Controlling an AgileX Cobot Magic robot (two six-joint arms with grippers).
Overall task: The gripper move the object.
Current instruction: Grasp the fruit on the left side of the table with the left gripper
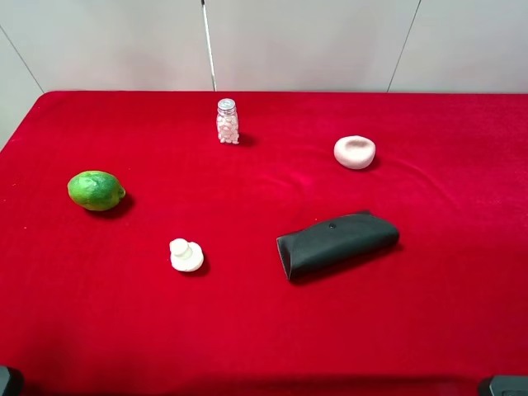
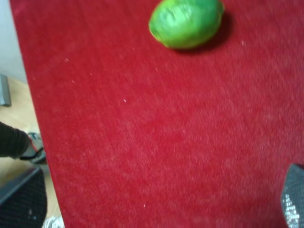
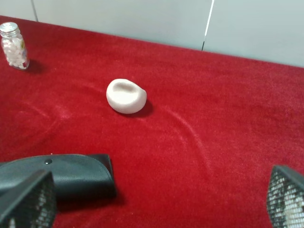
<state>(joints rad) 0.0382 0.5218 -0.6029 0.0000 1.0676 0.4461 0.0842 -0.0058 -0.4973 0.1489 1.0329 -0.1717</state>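
The green lime lies on the red cloth at the left of the table, its nub pointing right. In the left wrist view the lime is ahead of my left gripper and well apart from it. That gripper is open and empty; only its mesh-faced fingertips show at the frame's corners. My right gripper is also open and empty, with one fingertip in front of the dark pouch. In the high view only small dark parts of the arms show at the bottom corners.
A dark rolled pouch lies right of centre. A small white knob piece sits front of centre. A white dish-like piece is at the back right, a small pill bottle at the back centre. The table's left edge is near the lime.
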